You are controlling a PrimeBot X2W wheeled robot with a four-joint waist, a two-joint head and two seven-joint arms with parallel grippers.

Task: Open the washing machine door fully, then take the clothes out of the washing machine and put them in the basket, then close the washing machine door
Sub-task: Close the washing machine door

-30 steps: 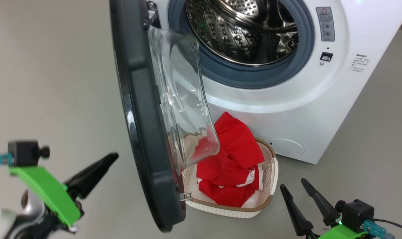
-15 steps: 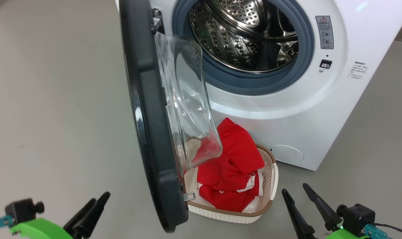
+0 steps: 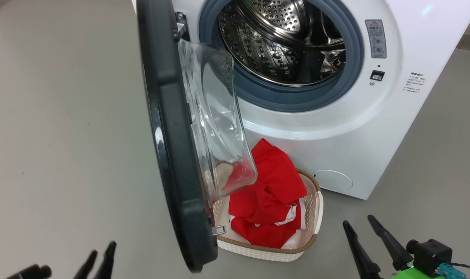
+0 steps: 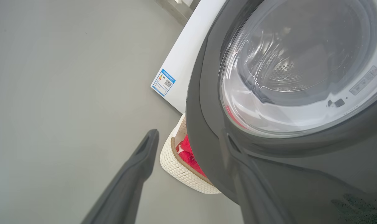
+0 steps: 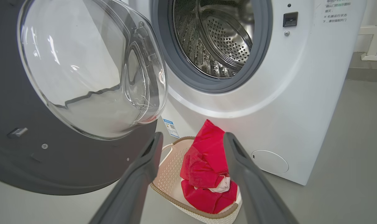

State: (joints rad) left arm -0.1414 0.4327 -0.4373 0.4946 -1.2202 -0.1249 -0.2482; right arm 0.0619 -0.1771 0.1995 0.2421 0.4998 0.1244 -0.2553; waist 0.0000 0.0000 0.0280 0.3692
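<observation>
Clothes [image 3: 273,182], bright red with white trim, lie heaped in the cream perforated plastic basket [image 3: 317,207] at the foot of the white washing machine [image 3: 336,147], just beside its open black-rimmed glass door [image 3: 169,135]. Swinging that door shut could snag the heap's peak or shove the basket. The left gripper [image 3: 103,248] and right gripper [image 3: 358,220] hover before the machine, fingers apart, empty.

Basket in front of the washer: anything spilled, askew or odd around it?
Nothing spilled or damaged. The bright red clothes sit heaped inside the cream perforated plastic basket, one peak poking above its brown rim; none lies on the grey floor.
</observation>
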